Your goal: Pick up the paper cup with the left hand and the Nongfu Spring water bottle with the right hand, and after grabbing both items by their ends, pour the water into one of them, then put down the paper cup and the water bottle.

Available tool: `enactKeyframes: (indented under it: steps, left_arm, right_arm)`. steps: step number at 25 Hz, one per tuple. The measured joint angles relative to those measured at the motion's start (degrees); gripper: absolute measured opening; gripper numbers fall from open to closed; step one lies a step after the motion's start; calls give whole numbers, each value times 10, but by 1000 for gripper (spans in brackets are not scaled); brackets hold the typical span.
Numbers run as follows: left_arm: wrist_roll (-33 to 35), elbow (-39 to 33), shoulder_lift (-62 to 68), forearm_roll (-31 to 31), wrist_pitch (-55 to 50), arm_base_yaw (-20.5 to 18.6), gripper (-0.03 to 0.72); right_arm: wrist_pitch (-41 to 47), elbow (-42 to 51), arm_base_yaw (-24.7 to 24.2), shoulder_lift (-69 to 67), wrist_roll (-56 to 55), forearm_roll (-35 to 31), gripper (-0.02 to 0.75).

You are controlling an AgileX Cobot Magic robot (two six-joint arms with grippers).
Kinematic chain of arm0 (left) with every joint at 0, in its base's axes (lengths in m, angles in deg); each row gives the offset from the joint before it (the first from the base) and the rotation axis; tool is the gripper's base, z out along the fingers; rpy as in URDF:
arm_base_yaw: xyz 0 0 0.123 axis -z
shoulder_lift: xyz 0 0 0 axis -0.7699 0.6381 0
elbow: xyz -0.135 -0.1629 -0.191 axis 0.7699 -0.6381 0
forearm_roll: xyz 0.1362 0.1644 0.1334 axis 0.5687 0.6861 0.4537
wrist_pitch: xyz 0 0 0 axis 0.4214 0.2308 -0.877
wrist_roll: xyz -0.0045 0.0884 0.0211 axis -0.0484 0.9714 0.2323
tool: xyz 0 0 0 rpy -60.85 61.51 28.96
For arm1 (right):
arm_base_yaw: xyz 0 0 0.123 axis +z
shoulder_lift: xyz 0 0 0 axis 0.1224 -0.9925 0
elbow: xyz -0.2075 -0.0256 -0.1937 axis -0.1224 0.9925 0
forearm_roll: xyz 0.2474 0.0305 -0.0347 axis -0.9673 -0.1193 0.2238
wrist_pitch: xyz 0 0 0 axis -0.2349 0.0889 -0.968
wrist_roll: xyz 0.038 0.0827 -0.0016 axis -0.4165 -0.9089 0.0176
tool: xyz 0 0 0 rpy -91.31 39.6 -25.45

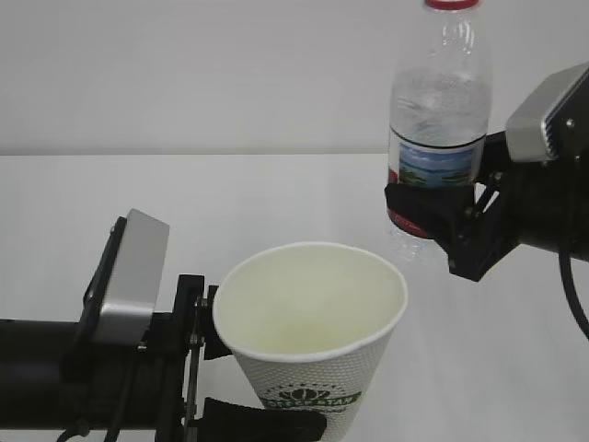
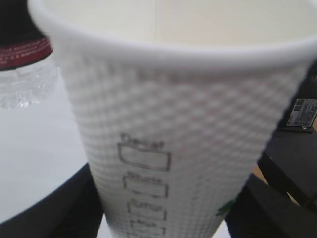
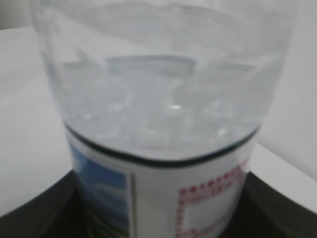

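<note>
We see the Nongfu Spring water bottle [image 3: 163, 124] filling the frame, upright, blurred. Its label, blue landscape at 7 o'clock and red print at 5, sits between the right hand's [image 3: 163, 218] dark fingers [image 3: 44, 213]. White table [image 3: 25, 124] at 9 o'clock.

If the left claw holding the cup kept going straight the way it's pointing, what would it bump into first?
The left claw points right across the table, already clamped on the paper cup. Beyond the cup the way looks free in this view; the water bottle hangs higher in the right claw, though depth is unclear.
</note>
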Motion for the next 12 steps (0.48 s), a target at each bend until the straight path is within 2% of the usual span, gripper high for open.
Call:
enactKeyframes:
  steps: [6, 12]
  left_arm:
    - [0, 0, 0, 0, 0, 0, 503]
    - [0, 0, 0, 1, -1, 0, 503]
  right_arm:
    - [-1, -23, 28, -33, 0, 15, 512]
    - [-11, -43, 30, -43, 0, 50, 512]
